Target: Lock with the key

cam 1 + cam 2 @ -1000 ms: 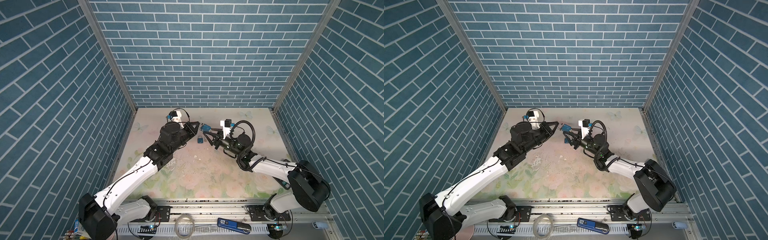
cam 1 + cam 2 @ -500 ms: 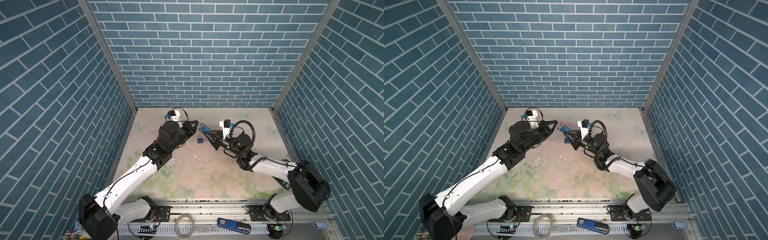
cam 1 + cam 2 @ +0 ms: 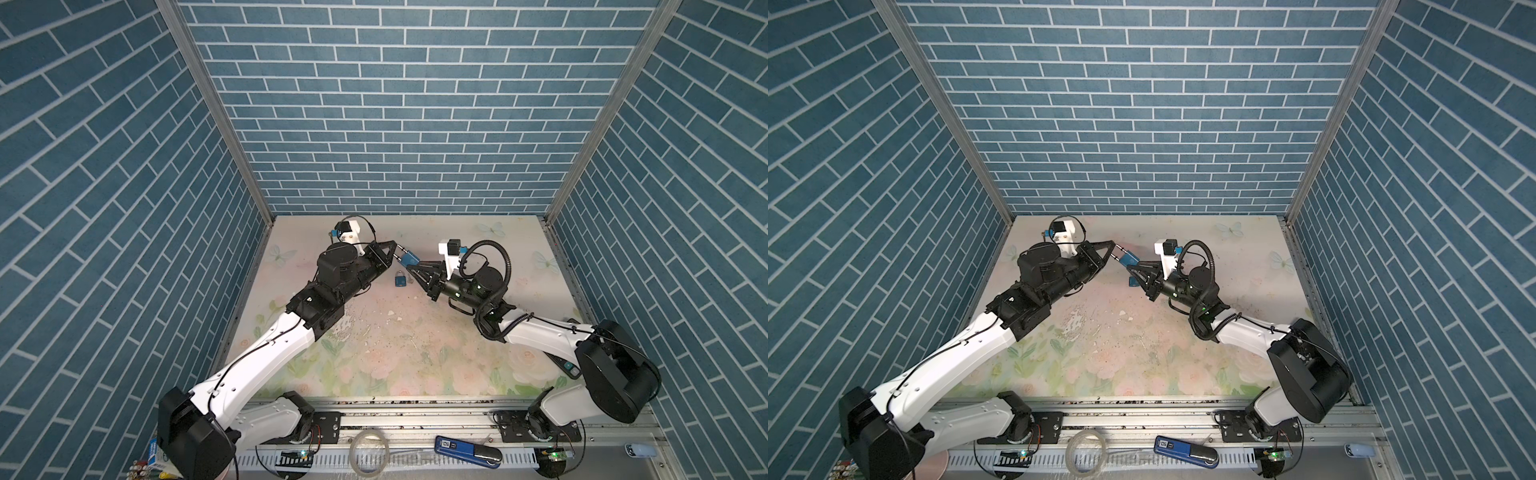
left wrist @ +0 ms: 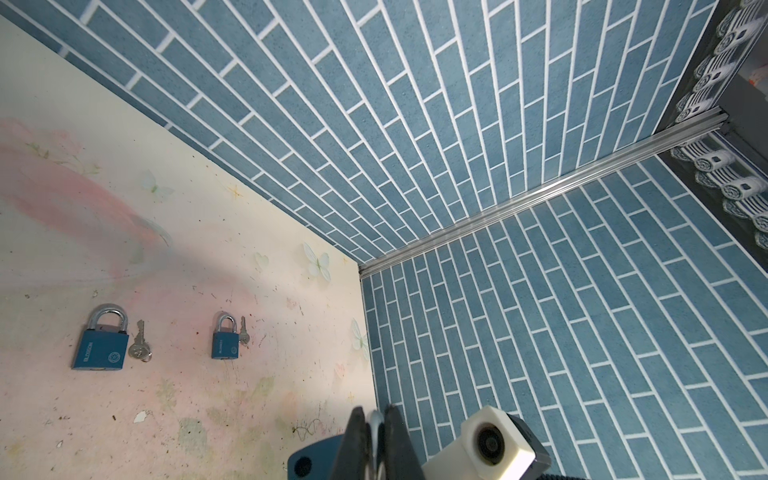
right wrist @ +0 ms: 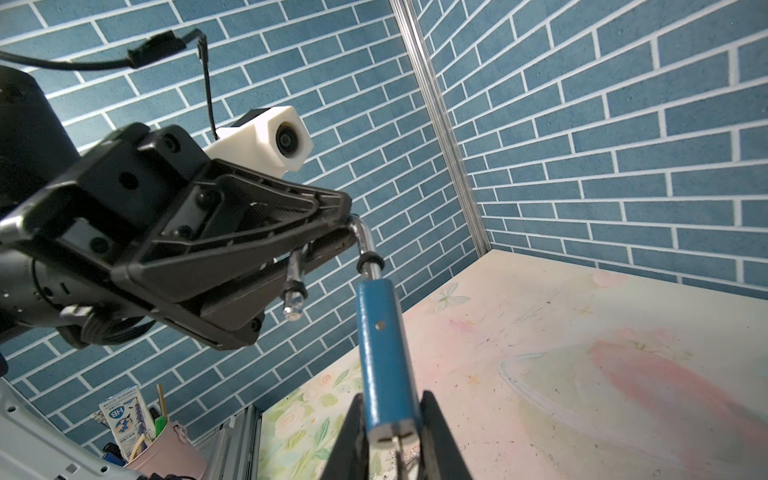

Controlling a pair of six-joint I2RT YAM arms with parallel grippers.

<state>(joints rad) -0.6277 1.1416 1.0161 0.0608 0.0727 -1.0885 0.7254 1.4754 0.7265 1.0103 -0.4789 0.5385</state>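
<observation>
A blue padlock (image 3: 409, 260) (image 3: 1128, 260) hangs in the air between both arms at the back middle. My left gripper (image 3: 395, 249) (image 4: 376, 417) is shut on the top of its silver shackle (image 5: 360, 232). The shackle is swung open, with its free leg (image 5: 293, 291) out of the body. My right gripper (image 3: 416, 266) (image 5: 392, 401) is shut on the padlock body (image 5: 384, 353) at its keyhole end. A thin metal sliver shows at the keyhole (image 5: 392, 437); I cannot tell whether it is a key. A loose key (image 4: 140, 347) lies on the table.
Two more blue padlocks (image 4: 101, 343) (image 4: 224, 338) lie on the floral table, the smaller with its own key (image 4: 243, 331); one of the padlocks (image 3: 400, 279) shows below the grippers. A pink pen cup (image 5: 166, 440) stands off the table. Brick walls close three sides.
My right gripper's jaws have closed onto the padlock body. The left gripper, still holding the shackle, shifted slightly away from the right arm.
</observation>
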